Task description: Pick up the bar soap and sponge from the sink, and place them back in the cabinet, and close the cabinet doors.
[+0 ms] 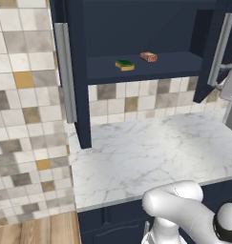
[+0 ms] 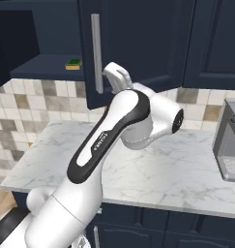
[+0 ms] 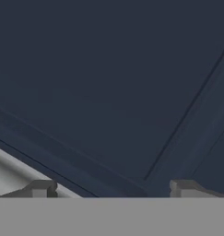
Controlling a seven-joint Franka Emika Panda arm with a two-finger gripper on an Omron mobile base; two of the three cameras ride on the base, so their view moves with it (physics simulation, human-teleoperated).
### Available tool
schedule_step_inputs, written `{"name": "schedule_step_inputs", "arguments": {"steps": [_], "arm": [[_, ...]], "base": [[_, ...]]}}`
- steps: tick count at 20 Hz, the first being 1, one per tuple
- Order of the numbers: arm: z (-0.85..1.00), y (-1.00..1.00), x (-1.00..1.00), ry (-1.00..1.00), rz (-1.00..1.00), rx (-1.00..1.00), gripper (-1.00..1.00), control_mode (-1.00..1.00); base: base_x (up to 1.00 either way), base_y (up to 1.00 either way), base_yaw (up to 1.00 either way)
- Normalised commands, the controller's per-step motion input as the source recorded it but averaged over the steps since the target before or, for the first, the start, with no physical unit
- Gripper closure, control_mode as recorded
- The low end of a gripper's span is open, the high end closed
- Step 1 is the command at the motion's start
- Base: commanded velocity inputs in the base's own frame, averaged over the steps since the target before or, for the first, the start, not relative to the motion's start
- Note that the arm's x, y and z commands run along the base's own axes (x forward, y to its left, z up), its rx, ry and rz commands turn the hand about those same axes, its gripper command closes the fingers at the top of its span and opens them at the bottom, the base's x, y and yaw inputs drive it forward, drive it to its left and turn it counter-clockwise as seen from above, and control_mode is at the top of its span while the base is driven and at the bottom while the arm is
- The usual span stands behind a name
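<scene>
The navy cabinet [image 1: 136,28] stands open. On its shelf lie the green-and-yellow sponge [image 1: 124,65] and, to its right, the orange-red bar soap [image 1: 149,57]. The sponge [image 2: 73,64] also shows in the right base view. The left door [image 1: 74,95] is swung out, with its silver handle [image 1: 65,71] facing me. My gripper [image 2: 117,75] is raised against the face of the right door [image 2: 138,43], just right of that door's bar handle [image 2: 95,53]. In the hand view my gripper [image 3: 113,190] is open, fingertips [image 3: 42,189] wide apart with nothing between them, close to the navy panel. The sink is out of view.
A white marble counter [image 1: 151,152] runs below the cabinet, backed by a tiled wall [image 1: 136,100]. A grey appliance [image 2: 229,145] stands on the counter at the right. Another shut navy wall cabinet [image 2: 215,38] hangs right of the open door.
</scene>
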Motion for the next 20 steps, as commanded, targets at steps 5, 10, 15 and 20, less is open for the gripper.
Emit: {"name": "schedule_step_inputs", "arguments": {"steps": [5,10,15,20], "arm": [[0.05,0.49,0.39,0.00,-0.07,0.00,-1.00,-1.00],[0.01,0.52,0.41,0.00,-0.08,-0.01,-1.00,-1.00],[0.00,0.45,0.39,-0.01,-0.07,0.00,-1.00,-1.00],[0.00,0.45,0.38,0.00,-0.06,-0.01,-1.00,-1.00]], "base": [[0.00,0.00,0.00],[0.00,0.00,0.00],[0.00,0.00,0.00],[0.00,0.00,0.00]]}}
